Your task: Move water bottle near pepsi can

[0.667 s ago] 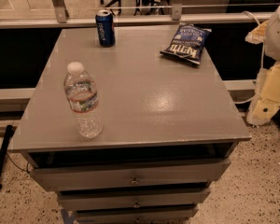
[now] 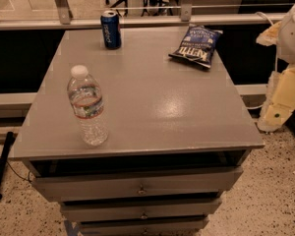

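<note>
The water bottle (image 2: 87,105) stands upright near the front left corner of the grey table (image 2: 157,107). It is clear and ribbed, with a white cap and a white-and-red label band. The pepsi can (image 2: 110,29), dark blue with a silver top, stands upright at the back left of the table, well apart from the bottle. My gripper (image 2: 281,102) shows as cream-coloured parts at the right edge of the view, off the table's right side and far from both objects. It holds nothing that I can see.
A flat dark blue chip bag (image 2: 196,45) lies at the back right of the table. Drawers (image 2: 137,188) sit under the tabletop. A rail (image 2: 187,19) runs behind the table. A speckled floor (image 2: 265,200) lies around it.
</note>
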{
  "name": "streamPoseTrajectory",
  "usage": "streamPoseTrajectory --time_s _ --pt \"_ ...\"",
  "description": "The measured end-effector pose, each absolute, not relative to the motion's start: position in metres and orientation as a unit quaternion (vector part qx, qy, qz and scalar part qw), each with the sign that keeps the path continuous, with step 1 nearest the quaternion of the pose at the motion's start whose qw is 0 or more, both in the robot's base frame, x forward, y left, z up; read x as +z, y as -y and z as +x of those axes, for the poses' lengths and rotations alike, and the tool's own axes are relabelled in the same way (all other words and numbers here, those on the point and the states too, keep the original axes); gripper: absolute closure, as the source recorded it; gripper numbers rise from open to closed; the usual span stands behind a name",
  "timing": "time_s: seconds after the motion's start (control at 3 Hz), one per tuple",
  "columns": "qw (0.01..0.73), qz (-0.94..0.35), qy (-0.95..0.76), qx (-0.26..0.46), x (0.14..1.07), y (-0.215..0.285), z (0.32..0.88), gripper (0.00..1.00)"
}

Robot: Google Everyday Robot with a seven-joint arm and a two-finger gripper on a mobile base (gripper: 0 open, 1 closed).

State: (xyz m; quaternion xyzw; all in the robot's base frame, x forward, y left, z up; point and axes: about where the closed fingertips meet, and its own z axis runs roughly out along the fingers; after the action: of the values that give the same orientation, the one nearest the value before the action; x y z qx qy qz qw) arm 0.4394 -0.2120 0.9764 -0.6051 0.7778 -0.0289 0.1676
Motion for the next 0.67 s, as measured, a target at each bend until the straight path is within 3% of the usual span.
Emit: streamPoseTrajectory --time_s 0.67 --pt "0.238 -0.635 -0.729 0.092 0.950 0.126 0.448 0.00"
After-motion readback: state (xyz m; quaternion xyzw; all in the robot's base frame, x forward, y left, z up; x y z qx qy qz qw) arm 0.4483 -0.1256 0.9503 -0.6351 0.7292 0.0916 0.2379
